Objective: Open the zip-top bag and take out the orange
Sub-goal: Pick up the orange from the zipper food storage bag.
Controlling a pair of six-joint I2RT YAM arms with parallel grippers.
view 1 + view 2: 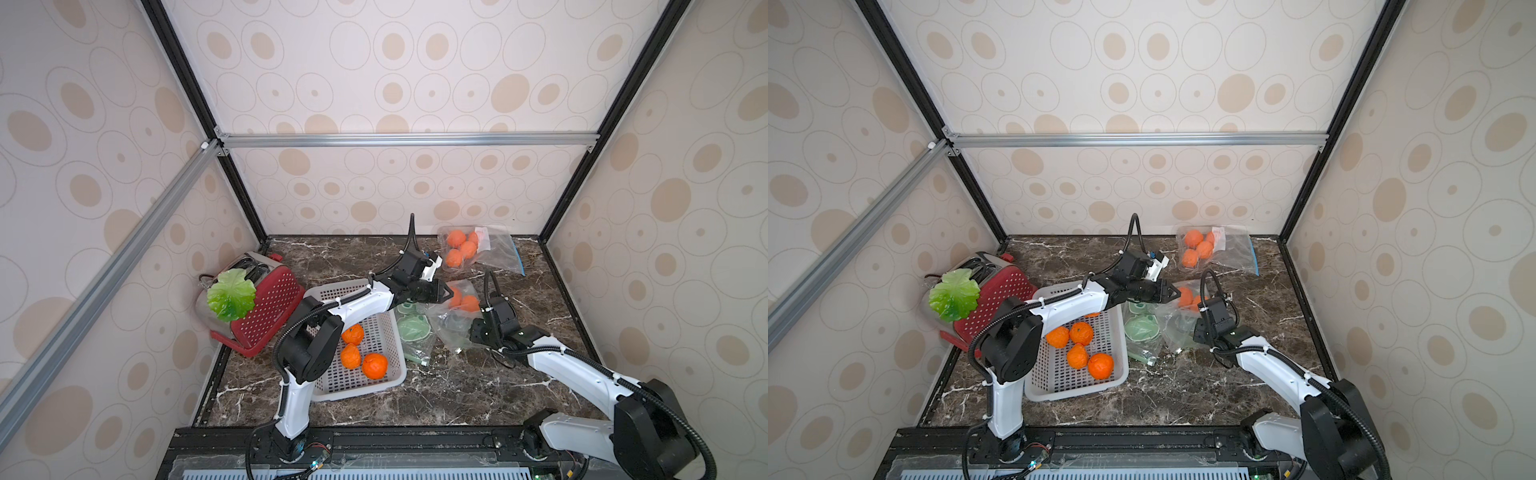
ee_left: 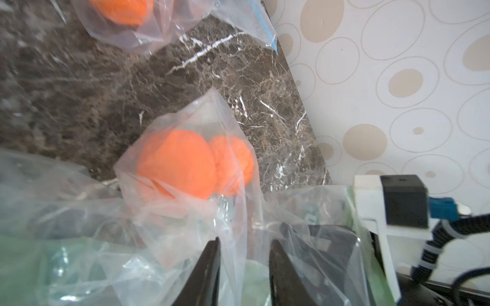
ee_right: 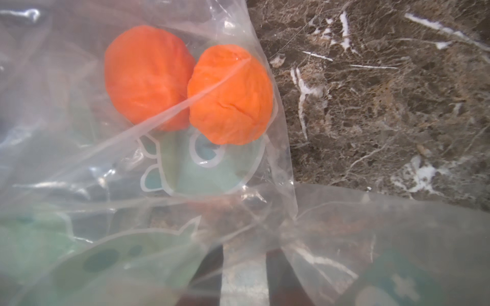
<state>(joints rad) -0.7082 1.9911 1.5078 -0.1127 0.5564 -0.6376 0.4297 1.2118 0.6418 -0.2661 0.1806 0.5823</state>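
The clear zip-top bag, printed with green shapes, lies crumpled on the marble top right of the basket. Two oranges sit in its far end; one orange is beside the other. My left gripper is at the bag's far edge, jaws apart, a loose fold of film running between them. My right gripper is pushed into the bag's near right side. Its fingers show apart through the plastic, with film draped over them.
A second clear bag holding several oranges lies at the back right. A white basket with several oranges stands under my left arm. A red toaster with a green leaf on it is at the left wall.
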